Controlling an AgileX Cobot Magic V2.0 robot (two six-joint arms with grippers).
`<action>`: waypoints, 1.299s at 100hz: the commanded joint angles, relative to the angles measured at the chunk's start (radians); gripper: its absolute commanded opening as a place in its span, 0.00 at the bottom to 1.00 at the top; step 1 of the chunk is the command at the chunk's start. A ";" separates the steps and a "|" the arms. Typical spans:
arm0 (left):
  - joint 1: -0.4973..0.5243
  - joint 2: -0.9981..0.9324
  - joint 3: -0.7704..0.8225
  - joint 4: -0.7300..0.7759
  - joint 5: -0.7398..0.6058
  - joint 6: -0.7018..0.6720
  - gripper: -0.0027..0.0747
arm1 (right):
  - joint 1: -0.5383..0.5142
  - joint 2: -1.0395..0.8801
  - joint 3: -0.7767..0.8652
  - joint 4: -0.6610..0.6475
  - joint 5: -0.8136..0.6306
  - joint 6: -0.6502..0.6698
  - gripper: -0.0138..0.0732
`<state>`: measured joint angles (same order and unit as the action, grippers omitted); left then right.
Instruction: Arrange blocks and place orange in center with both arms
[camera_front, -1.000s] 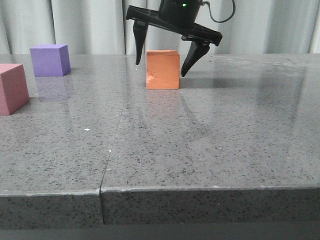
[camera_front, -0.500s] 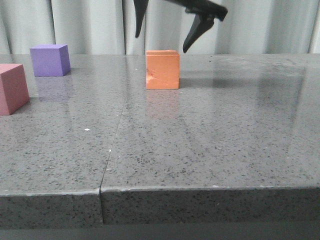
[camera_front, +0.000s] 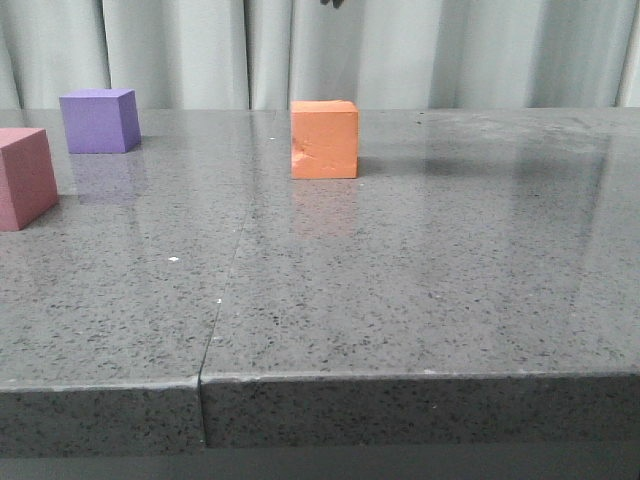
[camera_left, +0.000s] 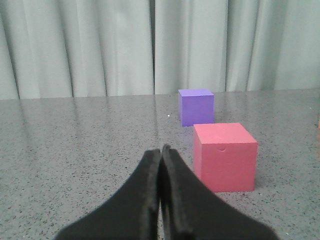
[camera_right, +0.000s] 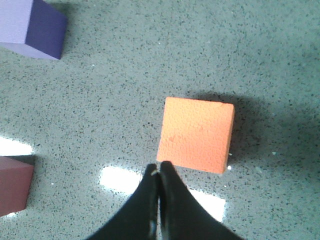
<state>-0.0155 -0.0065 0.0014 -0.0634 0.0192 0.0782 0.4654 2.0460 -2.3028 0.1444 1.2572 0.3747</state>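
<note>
**Orange cube free on the bench, both sets of fingers pressed together**

While the orange cube (camera_front: 325, 140) sits alone on the grey speckled bench (camera_front: 400, 290), we see no arm touching it in the front view; only a dark scrap shows at the top edge, too small to identify. Its chipped face turns toward the front camera. Well to its left stands the purple cube (camera_front: 98, 120), farther back, and the pink cube (camera_front: 25, 177) lies nearer the front, cut by the picture's left edge.

From the right wrist view we look straight down on the orange cube (camera_right: 196, 134); the right gripper (camera_right: 159, 172) hangs above the bench with its fingers pressed together, holding nothing. The left gripper (camera_left: 161, 152) likewise has its fingers closed tip to tip and empty, well above the bench, with the pink cube (camera_left: 225, 156) near it and the purple cube (camera_left: 196, 106) beyond. Pale curtains (camera_front: 450, 50) hang behind the bench.
</note>
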 joint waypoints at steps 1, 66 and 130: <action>-0.008 -0.028 0.040 -0.009 -0.075 0.001 0.01 | 0.000 -0.086 -0.019 0.003 0.078 -0.028 0.08; -0.008 -0.028 0.040 -0.009 -0.075 0.001 0.01 | 0.000 -0.496 0.585 -0.091 -0.059 -0.046 0.08; -0.008 -0.028 0.040 -0.009 -0.081 0.001 0.01 | 0.000 -1.075 1.277 -0.091 -0.481 -0.046 0.08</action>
<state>-0.0155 -0.0065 0.0014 -0.0634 0.0192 0.0782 0.4654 1.0601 -1.0733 0.0613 0.8878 0.3378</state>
